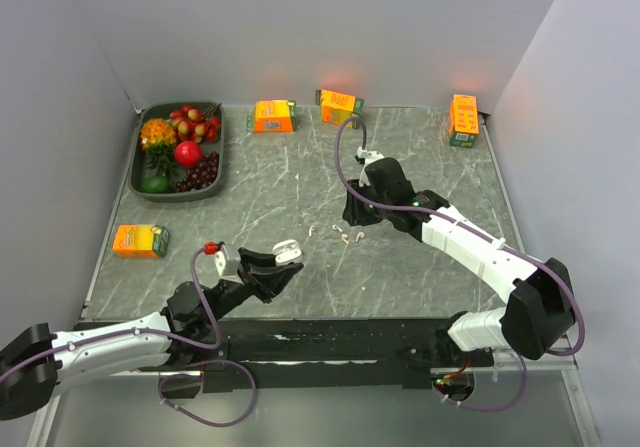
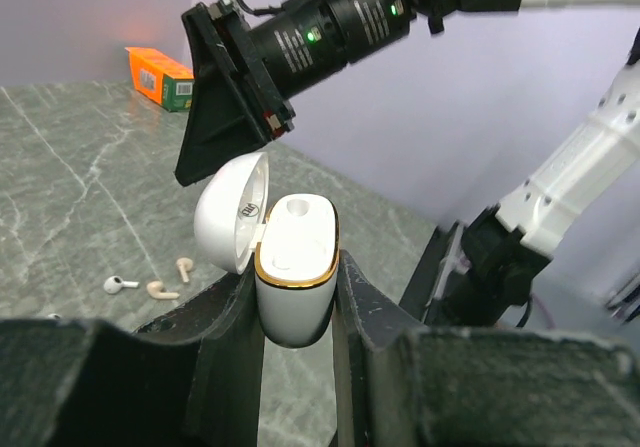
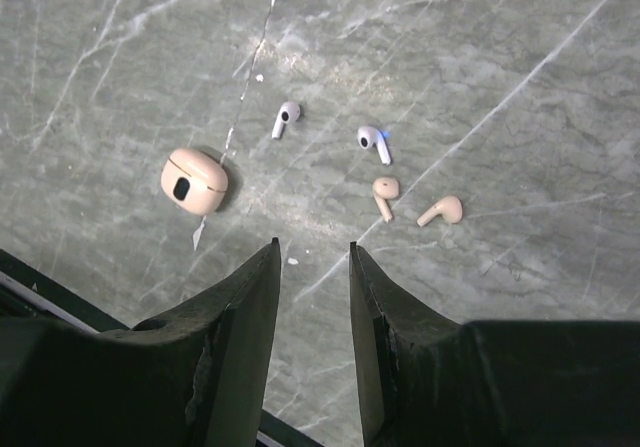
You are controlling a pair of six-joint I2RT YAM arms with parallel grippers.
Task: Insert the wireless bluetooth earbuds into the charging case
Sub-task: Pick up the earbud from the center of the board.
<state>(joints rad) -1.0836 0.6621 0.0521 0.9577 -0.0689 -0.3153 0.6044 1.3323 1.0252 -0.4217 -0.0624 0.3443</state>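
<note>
Alignment likely governed the pick: the right claw (image 3: 314,257), spread and empty, had to centre over one white earbud (image 3: 374,143); the left claw (image 2: 297,285) pinched the open charging case (image 2: 295,232).

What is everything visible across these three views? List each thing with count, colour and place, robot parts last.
White stemmed plastic earbuds: two, white, loose mid-table.
Beige stemmed plastic earbuds: two, beige, beside the white ones.
Beige rounded plastic piece with a hole: one, beige, near the earbuds.
White gold-rimmed plastic charging case: one, white, lid open, in left end effector.
Orange cardboard cartons: four, orange, three along far edge, one left.
Dark tray of mixed fruit: one, far-left corner.
Grey marble table: one.
Left end effector: black, shut on the case.
Right end effector: black, open, near the earbuds.
</note>
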